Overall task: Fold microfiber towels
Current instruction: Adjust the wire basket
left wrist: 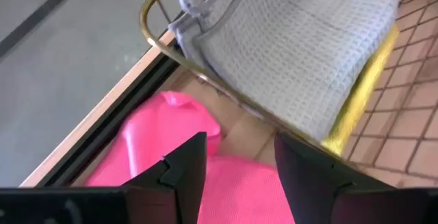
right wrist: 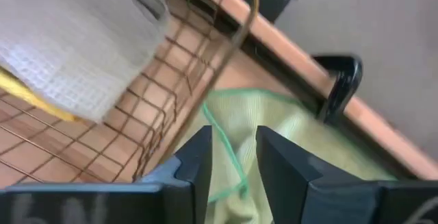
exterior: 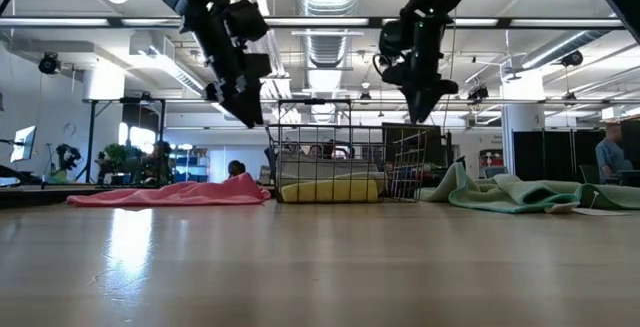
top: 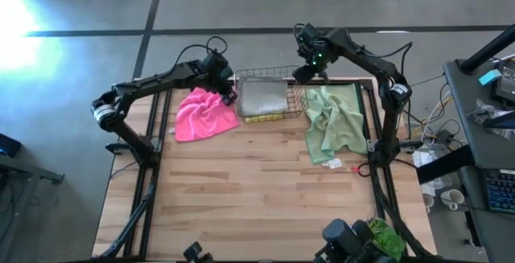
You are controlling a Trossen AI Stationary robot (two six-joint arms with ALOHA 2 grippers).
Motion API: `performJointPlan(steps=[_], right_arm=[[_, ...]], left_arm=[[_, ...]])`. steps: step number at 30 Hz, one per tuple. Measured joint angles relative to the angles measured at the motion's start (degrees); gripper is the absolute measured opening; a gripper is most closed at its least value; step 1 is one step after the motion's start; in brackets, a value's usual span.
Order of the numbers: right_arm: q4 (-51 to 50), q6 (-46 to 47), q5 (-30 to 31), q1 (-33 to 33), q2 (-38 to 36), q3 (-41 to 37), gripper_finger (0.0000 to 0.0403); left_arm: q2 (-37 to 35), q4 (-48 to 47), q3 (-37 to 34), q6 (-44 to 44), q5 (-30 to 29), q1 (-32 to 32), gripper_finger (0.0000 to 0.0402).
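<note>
Lying crumpled at the bench's far-left edge, the hot pink microfiber towel (top: 204, 114) is waiting beneath the left jaws (top: 228, 91), hovering half-open and empty. Right jaws (top: 304, 73), narrowly parted and empty, are hanging above the pale green towel (top: 333, 119). Grasping probably comes next; the copper wire basket (top: 294, 94) holding grey (top: 262, 96) and yellow towels (exterior: 330, 190) is crowding both.
</note>
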Motion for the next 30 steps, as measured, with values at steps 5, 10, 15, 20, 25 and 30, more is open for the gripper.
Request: performJointPlan(steps=[5,10,15,20,25,30], right_arm=[[-0.3,2.4,-0.1,0.0,-0.4,-6.3,0.0085],[0.5,4.5,-0.2,0.4,-0.4,-11.0,0.0065],[0.6,5.5,-0.8,0.9,-0.5,-12.4,0.0047],[0.7,7.6,-3.4,1.8,-0.5,-12.7,0.0034],[0.4,9.4,-5.1,3.0,-0.5,-12.7,0.0027],[0.8,11.6,-6.5,4.9,-0.5,-12.7,0.0027]], left_arm=[[0.5,-2.6,-1.3,-0.2,-1.8,0.0,0.0157],[2.2,-2.1,-2.9,-1.6,-1.8,0.0,0.0157],[4.3,-0.5,-3.7,-1.6,-1.8,0.0,0.0157],[6.2,5.6,-3.2,-1.7,-1.8,0.1,0.0157],[7.8,7.0,-2.7,-1.7,-3.4,0.1,0.0157],[8.5,8.8,-2.6,-1.7,-6.2,0.3,0.0157]])
